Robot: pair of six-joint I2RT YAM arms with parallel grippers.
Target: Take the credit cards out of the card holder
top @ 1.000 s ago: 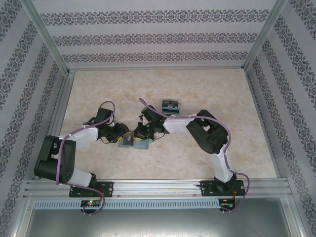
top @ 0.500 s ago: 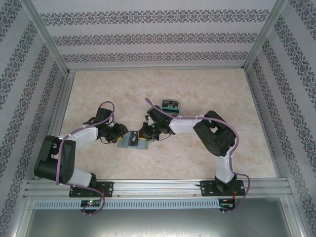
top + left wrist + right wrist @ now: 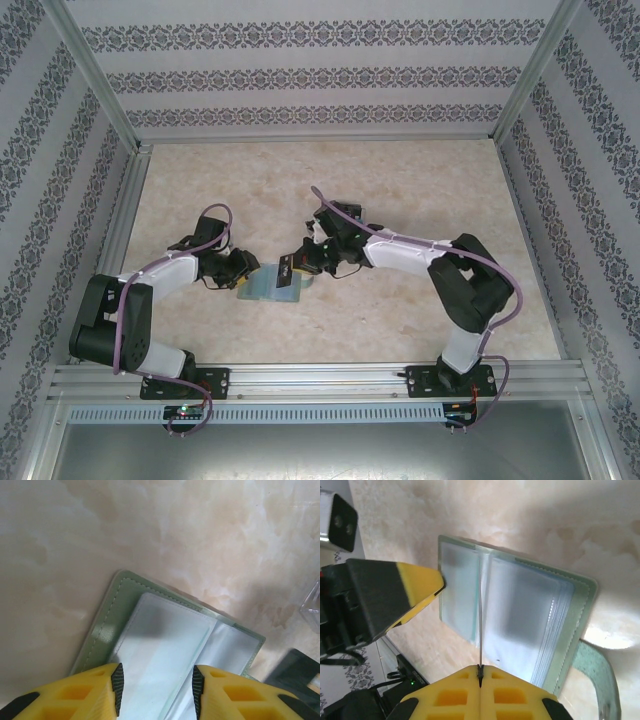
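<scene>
Table [image 3: 400, 180] is the biggest thing here. It has a smooth, pale beige top with cloudy marks like marble. Two white and black arms with purple cables stretch over it. The left arm [image 3: 150, 275] comes to the card holder from its left side, and the right arm [image 3: 430, 255] bends round to its right side.

The card holder [image 3: 165, 645] lies open and flat on the table, between the two grippers. Its outside is dull green and soft-looking, with round corners and a neat row of stitches along the rim. Inside are shiny, see-through pockets that look pale blue-grey. A green strap [image 3: 594, 675] sticks out past one edge.

The left gripper [image 3: 157, 690] has chunky yellow fingers [image 3: 90, 695] with black ribbed pads. They are spread apart over the card holder's pale inside, with nothing pinched between them. I cannot tell if they push down on it.

The right gripper [image 3: 480, 677] sits just beside the card holder's edge, its yellow fingers squeezed tight on a credit card [image 3: 480, 610] — seen from the side, just a thin dark line over the fold.
</scene>
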